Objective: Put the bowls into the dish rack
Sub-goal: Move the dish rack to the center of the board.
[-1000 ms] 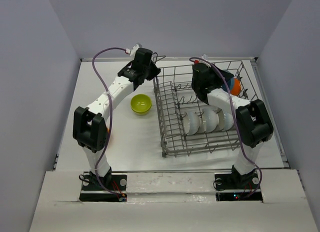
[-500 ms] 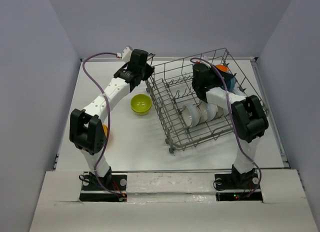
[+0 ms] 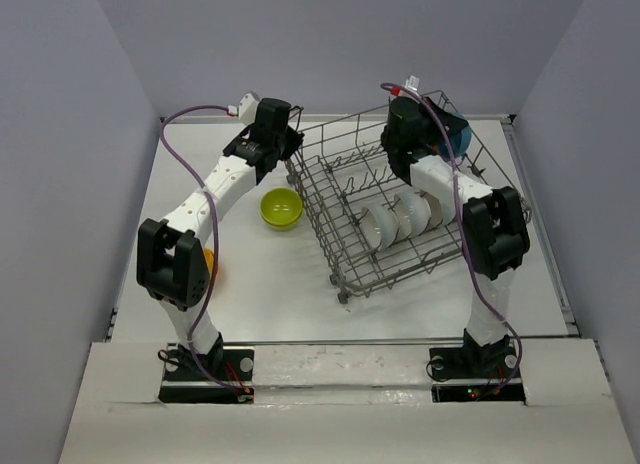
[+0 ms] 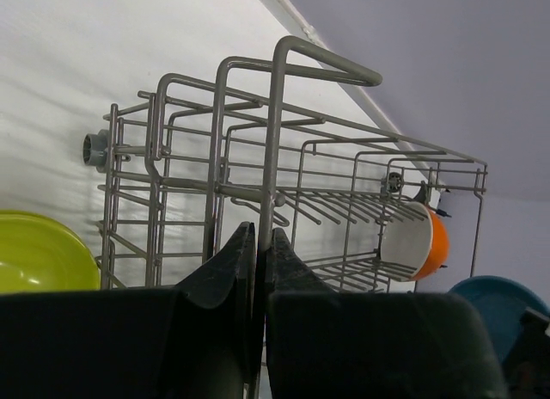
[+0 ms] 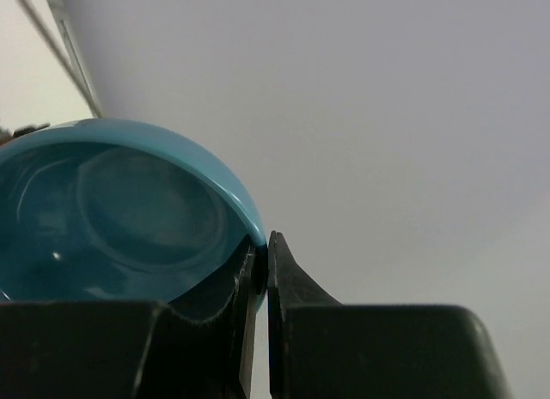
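Grey wire dish rack stands askew on the desk, with white bowls upright between its tines and an orange bowl at a far corner. Pinched tight on one rack upright is the left gripper; the right gripper clamps the blue bowl by its rim at the rack's far right edge. A lime bowl lies on the desk just beside the rack.

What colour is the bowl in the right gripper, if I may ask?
The bowl is teal blue; right wrist view shows it best.
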`<state>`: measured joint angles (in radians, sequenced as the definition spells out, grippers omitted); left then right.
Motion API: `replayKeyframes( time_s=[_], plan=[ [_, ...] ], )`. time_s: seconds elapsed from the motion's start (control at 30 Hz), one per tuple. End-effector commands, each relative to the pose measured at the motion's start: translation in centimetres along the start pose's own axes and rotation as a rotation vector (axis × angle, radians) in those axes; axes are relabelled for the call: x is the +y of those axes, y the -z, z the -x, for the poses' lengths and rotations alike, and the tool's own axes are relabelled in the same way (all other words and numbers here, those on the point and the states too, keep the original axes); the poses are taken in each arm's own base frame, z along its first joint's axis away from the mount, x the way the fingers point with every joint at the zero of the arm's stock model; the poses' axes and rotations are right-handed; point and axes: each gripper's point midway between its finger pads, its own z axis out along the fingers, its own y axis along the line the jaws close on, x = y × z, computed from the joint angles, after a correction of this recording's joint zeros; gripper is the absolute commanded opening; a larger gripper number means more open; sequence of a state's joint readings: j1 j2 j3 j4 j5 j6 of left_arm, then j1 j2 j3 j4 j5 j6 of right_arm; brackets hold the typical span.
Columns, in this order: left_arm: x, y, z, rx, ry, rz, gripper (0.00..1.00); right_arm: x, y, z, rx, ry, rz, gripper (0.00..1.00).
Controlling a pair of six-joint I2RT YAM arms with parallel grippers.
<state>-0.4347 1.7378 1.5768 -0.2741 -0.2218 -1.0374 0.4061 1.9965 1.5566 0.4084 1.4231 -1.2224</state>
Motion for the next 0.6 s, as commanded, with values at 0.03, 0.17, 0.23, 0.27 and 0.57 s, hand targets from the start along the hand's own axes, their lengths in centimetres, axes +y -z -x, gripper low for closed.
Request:
replayKeyframes(
  time_s=[0.03,0.17,0.23,0.27,0.57],
  plan=[
    [-0.9,1.3,5.0,-0.138,0.119,-0.031,0.00,-3.6,1.4,3.4,-0.057,-0.244,-0.036,0.01],
    [-1.3,1.7,5.0,-0.138,0.094,-0.053,0.00,-4.4,2.7,5.9,-0.133,-0.304,-0.040,0.01],
    [-1.8,2.1,5.0,-0.135,0.080,-0.077,0.00,-5.5,3.9,7.2,-0.172,-0.373,-0.044,0.01],
    [-2.1,2.4,4.8,-0.127,0.063,-0.103,0.00,-5.4,3.9,7.7,-0.185,-0.387,-0.048,0.01],
    [-3.9,4.5,5.1,-0.131,-0.006,-0.209,0.42,-4.6,5.0,11.6,-0.291,-0.506,0.099,0.01]
  ],
)
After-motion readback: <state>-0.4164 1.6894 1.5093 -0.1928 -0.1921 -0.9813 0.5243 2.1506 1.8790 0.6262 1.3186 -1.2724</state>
